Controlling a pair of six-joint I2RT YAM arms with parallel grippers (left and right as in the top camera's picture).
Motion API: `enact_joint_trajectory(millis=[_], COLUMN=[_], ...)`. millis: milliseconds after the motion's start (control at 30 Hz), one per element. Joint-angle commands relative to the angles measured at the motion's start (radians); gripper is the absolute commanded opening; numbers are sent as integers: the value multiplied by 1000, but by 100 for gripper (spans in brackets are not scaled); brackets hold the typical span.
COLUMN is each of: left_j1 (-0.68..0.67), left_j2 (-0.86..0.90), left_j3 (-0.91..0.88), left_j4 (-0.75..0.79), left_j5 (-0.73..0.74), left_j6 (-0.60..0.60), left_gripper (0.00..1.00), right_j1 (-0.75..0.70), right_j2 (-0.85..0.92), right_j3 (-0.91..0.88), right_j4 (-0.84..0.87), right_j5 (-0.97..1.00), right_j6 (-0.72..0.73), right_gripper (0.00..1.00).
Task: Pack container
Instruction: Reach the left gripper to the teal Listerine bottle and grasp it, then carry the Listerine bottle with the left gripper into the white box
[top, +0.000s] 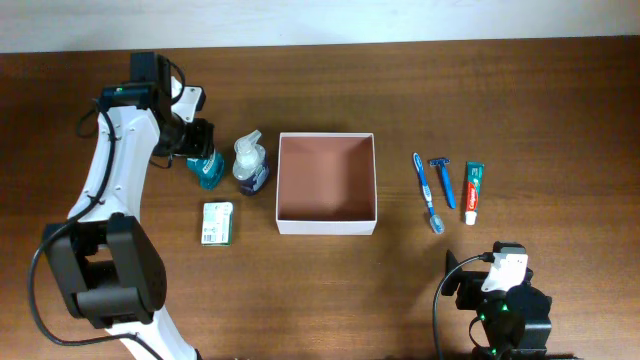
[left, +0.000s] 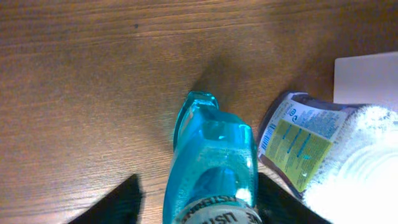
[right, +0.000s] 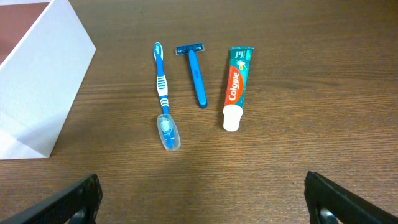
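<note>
The container (top: 326, 226), a square white-walled box with a brownish-pink inside, stands mid-table with nothing in it; its corner shows in the left wrist view (left: 367, 74) and its wall in the right wrist view (right: 43, 93). My left gripper (top: 200, 152) is open and straddles a teal mouthwash bottle (top: 207, 172), seen close up (left: 214, 155) between the fingers (left: 199, 205). There is a gap on the bottle's left side. My right gripper (right: 202, 199) is open and empty, near the front edge (top: 495, 275).
A clear pump bottle (top: 250, 165) stands between the mouthwash and the box, close beside the teal bottle (left: 295, 146). A green-and-white packet (top: 217, 222) lies in front. Right of the box lie a blue toothbrush (right: 163, 93), a blue razor (right: 196, 71) and a toothpaste tube (right: 235, 87).
</note>
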Motion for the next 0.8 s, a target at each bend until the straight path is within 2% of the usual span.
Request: enact_joint_trajectory(millis=[0, 100, 200, 400, 567, 633, 767], left_j1=[-3, -3, -3, -4, -53, -120, -250], left_j2=[8, 8, 3, -29, -96, -140, -203], left_j3=[14, 14, 23, 232, 525, 618, 640], left_j4=[4, 6, -10, -185, -365, -410, -451], left_j5=[21, 21, 21, 20, 21, 21, 21], left_j6=[8, 8, 8, 2, -4, -74, -160], left_gripper=[47, 28, 18, 16, 7, 7, 7], right_j1=[-6, -6, -6, -6, -6, -6, -6], right_j2=[-6, -6, -6, -6, -6, -7, -7], right_j3=[-2, -2, -2, -2, -2, -2, -2], right_j4=[0, 0, 0, 0, 0, 0, 0], right_j5=[16, 16, 16, 16, 16, 16, 16], right_j6=[-6, -6, -6, -6, -6, -6, -6], right_gripper=[99, 99, 99, 99, 99, 99, 99])
